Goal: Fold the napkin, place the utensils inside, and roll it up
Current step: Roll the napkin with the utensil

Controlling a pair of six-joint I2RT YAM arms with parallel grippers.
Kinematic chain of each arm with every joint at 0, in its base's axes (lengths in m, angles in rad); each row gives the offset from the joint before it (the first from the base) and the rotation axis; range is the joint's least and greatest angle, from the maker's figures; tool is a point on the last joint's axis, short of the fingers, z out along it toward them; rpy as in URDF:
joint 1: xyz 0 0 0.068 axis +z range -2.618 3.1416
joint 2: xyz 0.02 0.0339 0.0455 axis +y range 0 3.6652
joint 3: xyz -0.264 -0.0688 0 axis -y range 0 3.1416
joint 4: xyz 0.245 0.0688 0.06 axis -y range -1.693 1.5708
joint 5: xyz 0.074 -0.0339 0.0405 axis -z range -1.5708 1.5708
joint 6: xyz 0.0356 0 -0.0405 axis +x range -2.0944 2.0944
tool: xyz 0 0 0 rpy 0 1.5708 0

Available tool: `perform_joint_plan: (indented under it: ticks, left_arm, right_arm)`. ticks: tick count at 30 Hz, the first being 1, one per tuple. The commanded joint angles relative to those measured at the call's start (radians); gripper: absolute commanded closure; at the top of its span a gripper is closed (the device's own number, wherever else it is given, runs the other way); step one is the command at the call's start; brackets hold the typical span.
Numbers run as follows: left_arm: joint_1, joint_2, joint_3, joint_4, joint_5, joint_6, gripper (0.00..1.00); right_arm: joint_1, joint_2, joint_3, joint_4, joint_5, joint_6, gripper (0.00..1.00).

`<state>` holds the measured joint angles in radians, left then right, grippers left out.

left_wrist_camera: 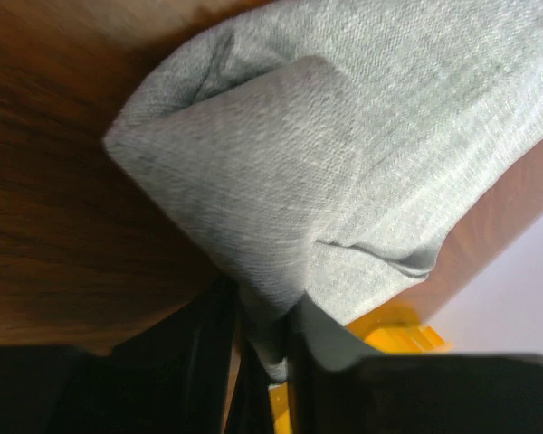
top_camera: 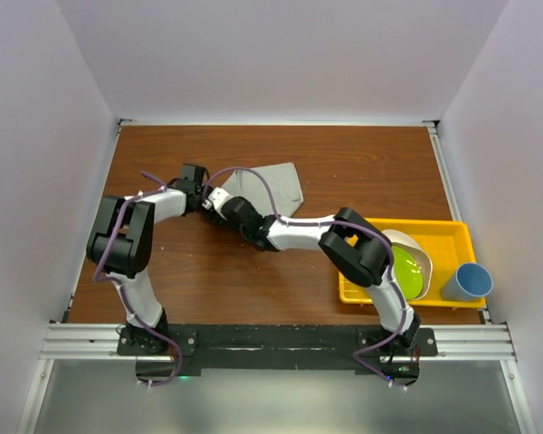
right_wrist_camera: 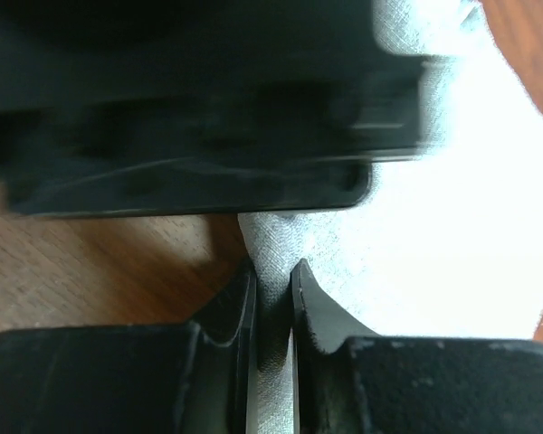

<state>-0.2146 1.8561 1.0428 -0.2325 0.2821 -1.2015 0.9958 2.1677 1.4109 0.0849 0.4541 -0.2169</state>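
Note:
The light grey napkin (top_camera: 273, 186) lies rumpled on the wooden table at the back middle. My left gripper (top_camera: 204, 192) and right gripper (top_camera: 224, 204) meet at its near-left corner. In the left wrist view the napkin (left_wrist_camera: 326, 154) rises in a fold and my left gripper (left_wrist_camera: 267, 357) is opening at its edge. In the right wrist view my right gripper (right_wrist_camera: 271, 294) is shut on a pinch of the napkin (right_wrist_camera: 416, 235), with the left gripper (right_wrist_camera: 190, 136) as a dark blur just beyond. The spoon is out of view.
A yellow tray (top_camera: 454, 231) stands at the right, holding a white bowl (top_camera: 414, 249) and a green item (top_camera: 407, 277). A blue cup (top_camera: 468, 282) stands by its near-right corner. The tray also shows in the left wrist view (left_wrist_camera: 394, 330).

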Motion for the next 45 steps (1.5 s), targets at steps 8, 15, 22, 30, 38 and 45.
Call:
perform_joint_plan:
  ticks: [8,15,22,30,38,45]
  left_arm:
    - [0.089,-0.096,-0.148,0.145,0.080,0.125,0.12]
    - [0.149,-0.216,-0.178,0.148,0.083,0.221,0.00]
    - [0.149,-0.291,-0.239,0.217,0.159,0.324,0.02]
    - [0.113,-0.218,-0.306,0.415,0.275,0.293,0.02]
    - [0.054,-0.068,-0.254,0.630,0.287,0.146,0.07]
    - [0.037,-0.015,-0.240,0.598,0.223,0.099,0.10]
  right_arm:
    - [-0.103,-0.065,-0.007,-0.180,-0.282,0.255,1.00]
    - [-0.239,-0.033,0.110,-0.310,-0.635,0.356,1.00]
    - [-0.376,0.128,0.318,-0.502,-1.084,0.465,1.00]
    - [-0.457,0.247,0.375,-0.459,-1.435,0.715,1.00]
    - [-0.491,0.333,0.389,-0.275,-1.572,0.964,1.00]
    - [-0.516,0.339,0.323,-0.105,-1.615,1.155,1.00]
